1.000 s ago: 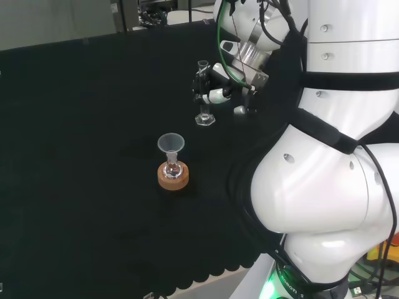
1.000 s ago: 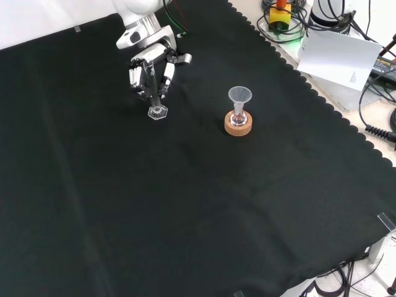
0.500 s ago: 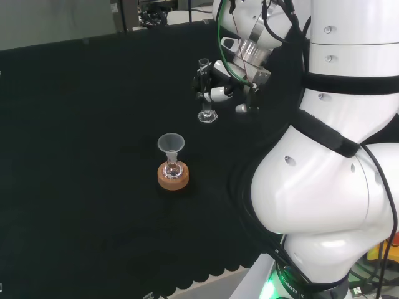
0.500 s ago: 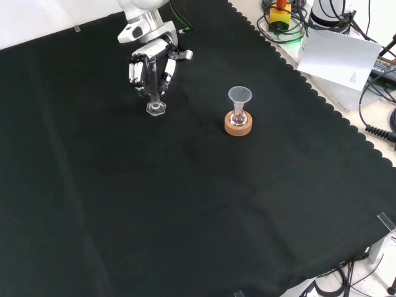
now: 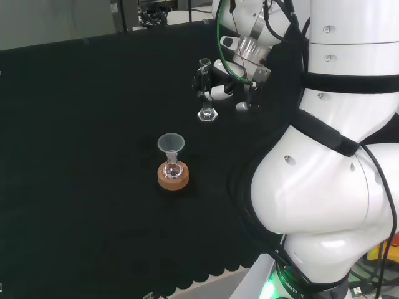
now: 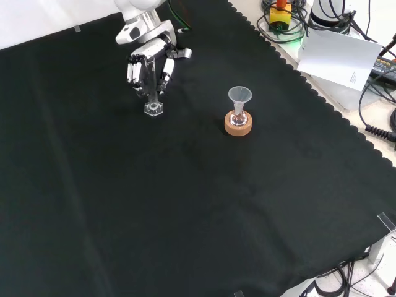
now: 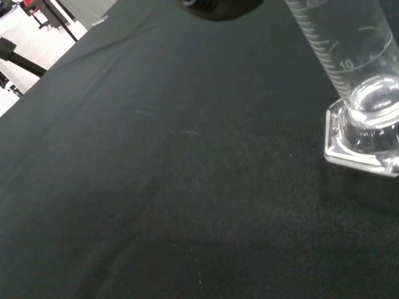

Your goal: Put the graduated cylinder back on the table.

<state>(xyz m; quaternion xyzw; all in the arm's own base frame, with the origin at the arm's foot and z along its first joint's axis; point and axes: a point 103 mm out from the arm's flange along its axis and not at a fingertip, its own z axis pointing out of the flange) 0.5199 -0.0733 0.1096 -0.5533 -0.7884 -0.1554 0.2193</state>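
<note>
The graduated cylinder [image 5: 205,87] is a slim clear tube on a hexagonal foot, standing upright. My hand [image 5: 218,92] is curled round its upper part from the right in the head view. In the front view the hand [image 6: 148,65] comes down from the top, and the cylinder's foot [image 6: 153,109] sits at or just above the black cloth below the fingers. The wrist view shows the tube's scale marks and the foot [image 7: 360,140] close to the cloth, with a faint shadow under it. Whether the foot touches the cloth I cannot tell.
A small flask with a clear funnel in its neck stands on a cork ring [image 5: 173,177] in front of the cylinder in the head view, to the right [image 6: 238,125] in the front view. The scalloped cloth edge, cables and a paper sheet [image 6: 337,52] lie at the front view's upper right.
The hand has carried the cylinder a little farther from the flask, up and left in the front view, and the tube now stands straighter.
</note>
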